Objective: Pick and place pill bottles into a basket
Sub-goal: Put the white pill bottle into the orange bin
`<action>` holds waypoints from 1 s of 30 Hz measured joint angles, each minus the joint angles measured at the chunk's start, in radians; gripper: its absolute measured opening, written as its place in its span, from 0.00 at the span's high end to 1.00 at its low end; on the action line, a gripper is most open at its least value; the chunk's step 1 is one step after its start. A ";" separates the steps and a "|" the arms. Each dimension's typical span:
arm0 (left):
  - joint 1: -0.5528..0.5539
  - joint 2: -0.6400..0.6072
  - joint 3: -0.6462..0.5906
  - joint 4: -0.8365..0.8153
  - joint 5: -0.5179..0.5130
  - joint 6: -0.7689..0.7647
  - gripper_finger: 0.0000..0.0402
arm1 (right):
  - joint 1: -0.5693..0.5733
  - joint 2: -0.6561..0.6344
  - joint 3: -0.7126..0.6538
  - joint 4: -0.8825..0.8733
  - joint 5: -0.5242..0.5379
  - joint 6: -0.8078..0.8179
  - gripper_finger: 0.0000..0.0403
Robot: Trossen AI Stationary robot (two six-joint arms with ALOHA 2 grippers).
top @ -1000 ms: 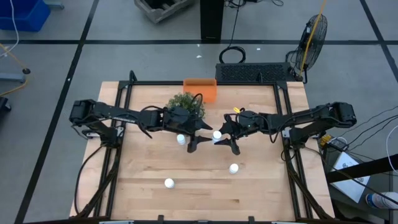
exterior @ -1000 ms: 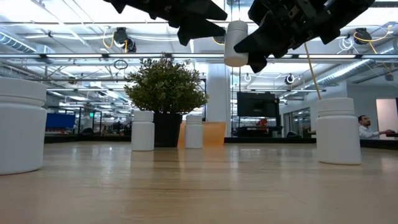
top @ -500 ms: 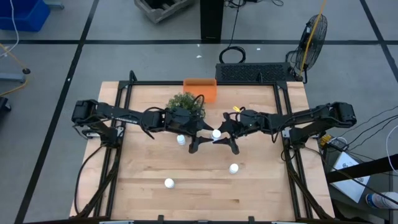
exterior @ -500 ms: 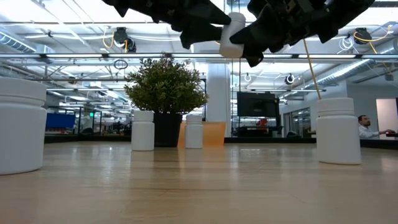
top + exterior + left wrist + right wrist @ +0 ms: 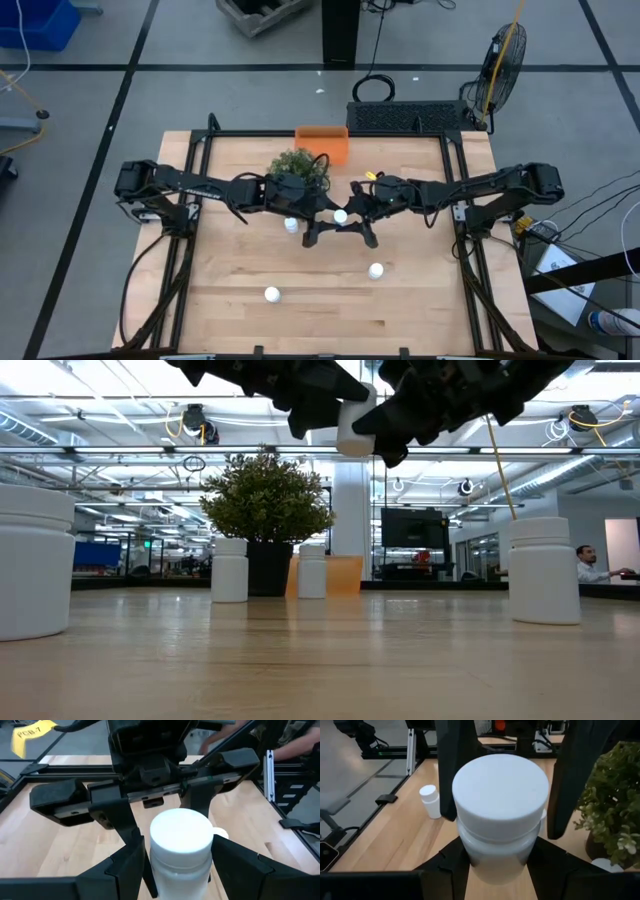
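Note:
My right gripper [image 5: 350, 217] holds one white pill bottle [image 5: 341, 216] high above the table's middle. My left gripper [image 5: 330, 216] faces it, open, one finger [image 5: 125, 870] on either side of the bottle [image 5: 180, 845]; I cannot tell whether they touch it. Four more pill bottles stand on their bases on the table: two by the plant, one right of centre [image 5: 376, 270], one toward the near edge [image 5: 271, 294]. The orange basket [image 5: 321, 143] sits at the far edge, behind the plant [image 5: 298, 165]. My right gripper pinches the bottle's body [image 5: 495, 855], below the cap, between its two fingers [image 5: 455, 865]. The fingers come nearly level from the table's right side. The bottle stands about upright in the hold, cap [image 5: 500, 785] up, lifted well clear of the table.
The potted plant stands between the grippers and the basket. In the low view bottles stand at the near left [image 5: 35, 560] and right [image 5: 545, 570], with two by the plant [image 5: 230, 568] [image 5: 312, 570]. A black frame [image 5: 450, 200] borders the table.
My right gripper has carried the bottle a little toward the table's left and slightly up, bringing it in between the left gripper's fingers. The bottle stays upright in the hold.

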 joint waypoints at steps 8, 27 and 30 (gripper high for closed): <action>-0.002 -0.010 0.000 0.006 -0.001 0.007 0.43 | 0.000 -0.001 0.000 -0.025 -0.002 0.000 0.62; -0.019 -0.010 0.000 -0.002 0.000 -0.013 0.43 | -0.002 -0.001 0.000 -0.013 -0.002 -0.015 0.61; -0.026 -0.010 0.000 0.013 -0.001 -0.002 0.43 | -0.002 -0.001 0.000 -0.012 -0.002 -0.011 0.61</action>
